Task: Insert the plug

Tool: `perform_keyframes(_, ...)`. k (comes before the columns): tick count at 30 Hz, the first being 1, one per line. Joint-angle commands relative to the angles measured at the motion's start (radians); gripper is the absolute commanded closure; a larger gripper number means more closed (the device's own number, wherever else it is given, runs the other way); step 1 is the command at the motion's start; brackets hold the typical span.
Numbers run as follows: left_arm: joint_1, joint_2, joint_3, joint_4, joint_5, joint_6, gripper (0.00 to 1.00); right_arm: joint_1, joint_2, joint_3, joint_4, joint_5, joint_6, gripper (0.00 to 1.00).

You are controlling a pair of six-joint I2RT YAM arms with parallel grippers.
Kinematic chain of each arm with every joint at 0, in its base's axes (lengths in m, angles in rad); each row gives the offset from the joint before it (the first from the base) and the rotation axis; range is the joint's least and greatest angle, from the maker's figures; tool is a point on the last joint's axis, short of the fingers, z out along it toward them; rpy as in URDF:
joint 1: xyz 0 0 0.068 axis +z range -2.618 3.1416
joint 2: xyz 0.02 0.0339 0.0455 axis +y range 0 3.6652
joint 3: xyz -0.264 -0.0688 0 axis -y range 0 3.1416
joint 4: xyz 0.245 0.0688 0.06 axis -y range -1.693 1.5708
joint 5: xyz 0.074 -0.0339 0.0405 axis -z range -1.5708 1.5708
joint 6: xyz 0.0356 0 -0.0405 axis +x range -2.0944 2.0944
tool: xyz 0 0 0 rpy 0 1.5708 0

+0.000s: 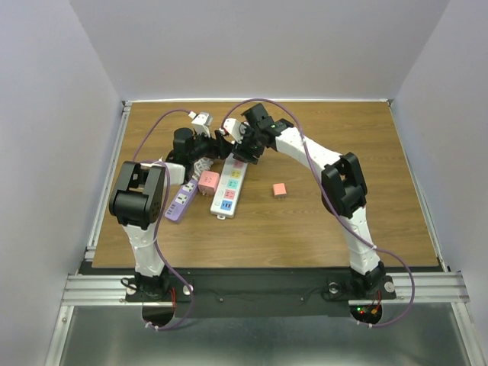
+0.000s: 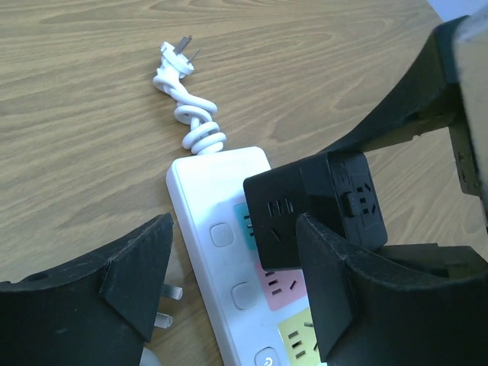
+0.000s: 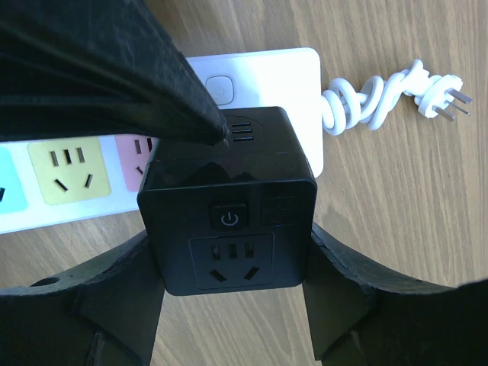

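Right gripper [image 3: 230,255] clamps the black cube plug [image 3: 229,175] from both sides, we see, holding it over the end socket of the white power strip [image 2: 202,191] toward the far edge of the table [image 1: 343,229]. Left gripper [image 2: 232,236] hangs over the strip, jaws apart; whether the plug is seated we cannot tell.

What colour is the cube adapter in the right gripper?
The cube adapter is black, clearest in the right wrist view.
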Motion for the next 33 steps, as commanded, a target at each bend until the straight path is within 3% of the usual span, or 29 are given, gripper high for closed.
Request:
perform_keyframes(1,-0.006,-0.036,0.003,0.039,-0.015,0.005,0.21,0.028,-0.037,-0.020,0.034,-0.031,-0.002,0.93)
perform_keyframes(6,-0.013,-0.043,-0.005,0.056,0.037,-0.001,0.16,0.028,-0.039,-0.023,0.038,-0.031,0.004,0.89)
perform_keyframes(7,-0.013,-0.044,-0.008,0.060,0.039,-0.001,0.15,0.027,-0.039,-0.024,0.040,-0.027,0.006,0.81)
perform_keyframes(10,-0.013,-0.047,-0.015,0.065,0.037,-0.003,0.15,0.027,-0.042,-0.024,0.054,-0.019,0.020,0.72)
perform_keyframes(11,-0.013,-0.050,-0.017,0.066,0.039,-0.005,0.15,0.028,-0.050,-0.027,0.058,-0.022,0.023,0.60)
perform_keyframes(12,-0.013,-0.050,-0.020,0.066,0.039,-0.005,0.15,0.027,-0.054,-0.038,0.069,-0.025,0.023,0.58)
perform_keyframes(24,-0.013,-0.098,-0.092,0.174,0.014,-0.072,0.14,0.027,-0.103,-0.102,0.145,-0.007,0.038,0.43)
perform_keyframes(26,-0.012,-0.106,-0.098,0.183,0.011,-0.075,0.14,0.028,-0.111,-0.115,0.158,-0.002,0.041,0.30)
perform_keyframes(33,-0.013,-0.113,-0.112,0.224,0.040,-0.098,0.14,0.027,-0.151,-0.162,0.221,0.002,0.050,0.25)
